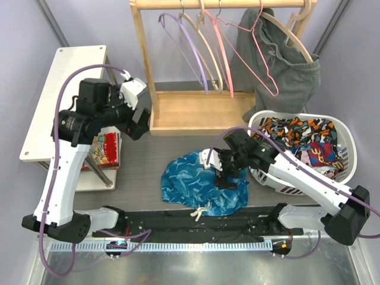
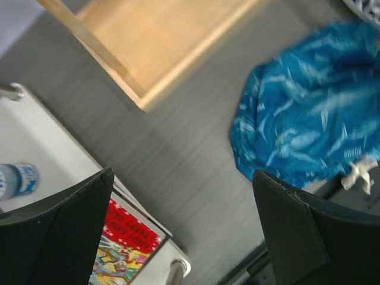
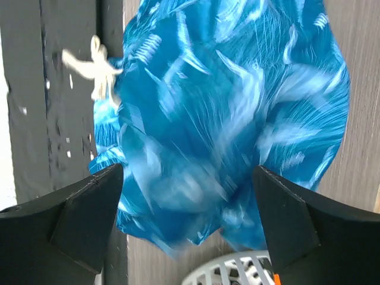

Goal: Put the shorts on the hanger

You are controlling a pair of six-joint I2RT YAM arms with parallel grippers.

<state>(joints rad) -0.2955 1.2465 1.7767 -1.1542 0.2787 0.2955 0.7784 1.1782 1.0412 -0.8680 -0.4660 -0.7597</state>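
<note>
Blue fabric: the shorts (image 1: 203, 185) lie crumpled on the grey desk (image 1: 142, 172), between the two arms and just beside the laundry basket (image 1: 351, 142).
Drawstring: the white drawstring (image 3: 95, 65) trails off the near edge of the shorts onto the black strip.
Right end effector (image 3: 187, 172): spread wide directly above the shorts, with cloth below the gap and nothing pinched.
Left end effector (image 2: 183, 175): wide and empty, raised over the desk's left side, well apart from the shorts.
Hanger: the thin pink wire hanger (image 1: 274, 90) hangs on the wooden rack (image 1: 142, 59) at the back, in front of the grey garment (image 1: 288, 68).
Step in hand: probably getting a hold on the shorts.
Doing it well: grip the waistband near the drawstring, not the bunched middle, so the cloth hangs flat when lifted, and take a firm hold on both layers.
Risk: the loose cord may snag.
Writing: the red printed cover (image 2: 127, 237) on the side shelf carries lettering too blurred to read.
</note>
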